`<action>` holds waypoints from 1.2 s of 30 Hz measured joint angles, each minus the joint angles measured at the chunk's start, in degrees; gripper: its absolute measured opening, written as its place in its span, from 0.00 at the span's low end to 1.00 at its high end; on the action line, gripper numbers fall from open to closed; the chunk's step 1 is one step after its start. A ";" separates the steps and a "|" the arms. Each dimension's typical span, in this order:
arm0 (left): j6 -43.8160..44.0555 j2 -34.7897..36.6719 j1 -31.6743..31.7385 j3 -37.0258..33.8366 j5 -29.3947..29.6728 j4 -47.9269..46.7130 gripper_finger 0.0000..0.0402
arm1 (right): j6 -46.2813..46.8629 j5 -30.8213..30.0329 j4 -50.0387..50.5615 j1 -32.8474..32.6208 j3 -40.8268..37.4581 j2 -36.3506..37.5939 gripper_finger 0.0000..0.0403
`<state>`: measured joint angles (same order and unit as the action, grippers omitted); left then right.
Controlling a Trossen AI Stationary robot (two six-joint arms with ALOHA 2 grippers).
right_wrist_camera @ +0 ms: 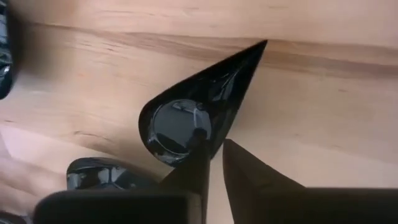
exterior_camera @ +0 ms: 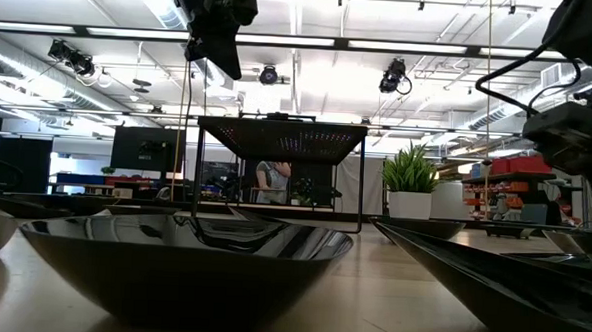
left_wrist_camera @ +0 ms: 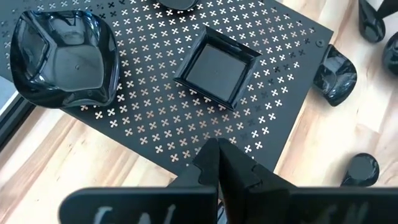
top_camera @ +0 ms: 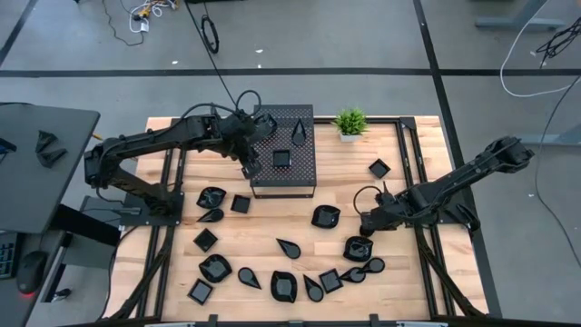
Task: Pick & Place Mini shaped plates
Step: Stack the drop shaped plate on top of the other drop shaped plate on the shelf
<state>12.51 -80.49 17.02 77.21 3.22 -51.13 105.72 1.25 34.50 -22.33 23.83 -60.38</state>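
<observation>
The left gripper's (left_wrist_camera: 219, 163) fingers (left_wrist_camera: 208, 158) are pressed together with nothing between them. They hang over the black box with holes (top_camera: 303, 167), just beside the square plate (left_wrist_camera: 217, 65) that sits on its top. A rounded plate (left_wrist_camera: 60, 56) sits on the box too, and the high view shows a teardrop plate (top_camera: 300, 133) there as well, so I think the box is where the plates go, and this arm has no plate to carry right now. Most of the mini plates (top_camera: 283, 285) lie in a loose ring on the wooden table (top_camera: 263, 232), waiting to be picked up. A little green plant (top_camera: 349, 122) stands by the box. On the right, the right gripper (right_wrist_camera: 212, 152) is low over the table. Its fingers (right_wrist_camera: 239, 165) are a little apart, with the rim of a teardrop plate (right_wrist_camera: 186, 115) between them, probably ready to pinch it.
</observation>
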 joint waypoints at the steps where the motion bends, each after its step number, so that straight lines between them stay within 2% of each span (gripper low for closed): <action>1: 0.22 0.00 0.00 0.00 0.27 0.00 0.01 | -0.40 -0.36 0.04 0.00 0.00 0.00 0.09; 6: 0.74 0.00 0.01 0.00 2.06 0.09 0.01 | -3.33 -0.82 0.15 0.00 0.00 0.00 0.01; 12: -0.02 0.00 0.60 0.00 1.58 0.80 0.01 | -3.29 -1.71 -1.90 0.00 0.00 0.00 0.01; 16: -4.80 0.00 1.57 0.00 0.73 0.68 0.01 | -0.76 -2.05 -5.29 0.20 0.00 0.00 0.00; 22: -11.85 0.24 3.02 -0.04 -5.33 -0.48 0.01 | 6.30 -1.84 -6.45 0.22 0.01 0.00 0.00; 28: -19.22 0.85 3.34 -0.07 -8.04 -1.27 0.01 | 7.65 -1.69 -5.99 0.22 1.16 0.10 0.00; 31: -20.67 1.17 3.41 -0.06 -9.98 -1.68 0.01 | 7.77 -1.69 -6.12 0.28 3.13 1.15 0.03; 36: -20.68 1.42 3.54 -0.07 -11.01 -1.24 0.01 | 5.93 -2.08 -0.62 0.28 5.57 1.79 0.17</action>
<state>-8.16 -79.07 20.56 77.14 -7.79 -52.38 111.65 -0.82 33.88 -22.04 29.40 -58.59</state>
